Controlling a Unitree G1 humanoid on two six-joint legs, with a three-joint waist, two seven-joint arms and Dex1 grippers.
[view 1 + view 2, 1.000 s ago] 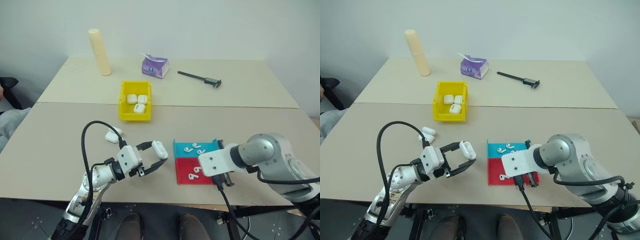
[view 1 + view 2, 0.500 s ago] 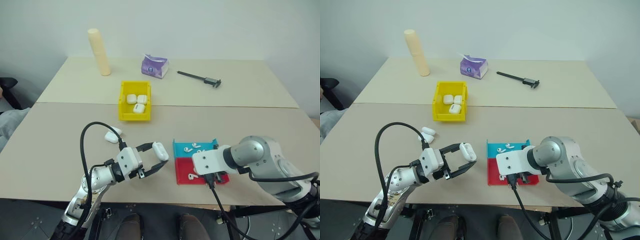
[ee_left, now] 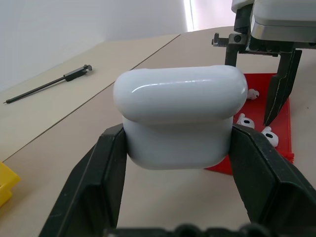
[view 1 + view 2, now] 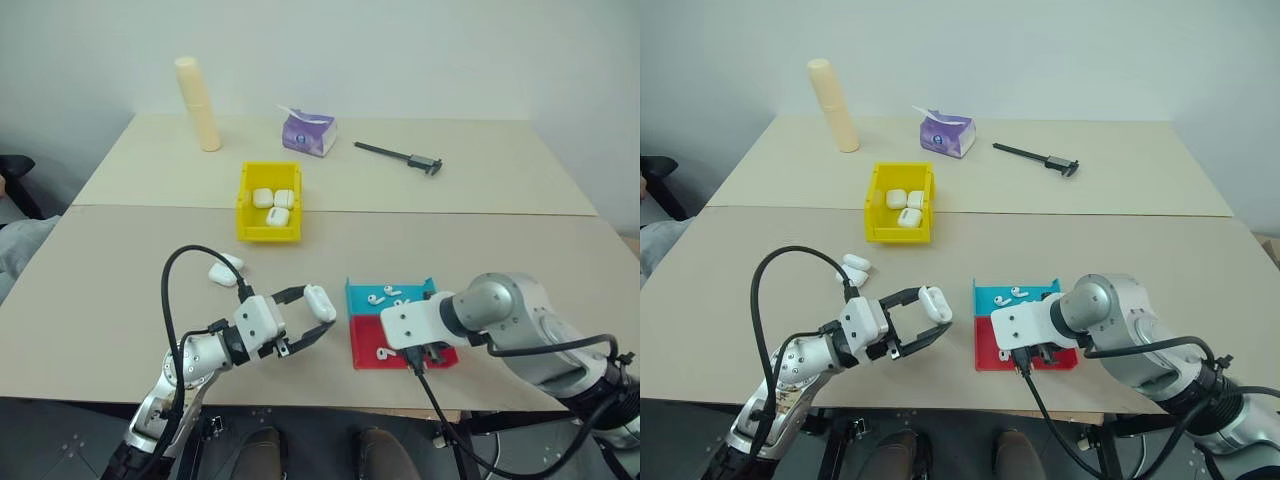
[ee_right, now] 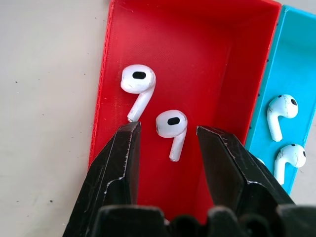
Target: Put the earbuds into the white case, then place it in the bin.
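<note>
Earbuds [image 5: 171,127] lay in the red tray [image 5: 197,54], tiny, glossy, likely slippery; we judged the bulb the best hold. Our right claw [image 5: 168,148] hung half-open around one; our left claw [image 3: 180,163] clamped the white case [image 3: 180,116].

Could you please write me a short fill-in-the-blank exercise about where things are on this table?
1. The left gripper holds a white ____.
2. The right gripper hangs over the ____ tray, its jaws open either side of an earbud.
3. The yellow bin already holds ____ white cases.
4. Beside the red tray lies a ____ tray with three earbuds.

Missing words: case; red; three; teal
</note>
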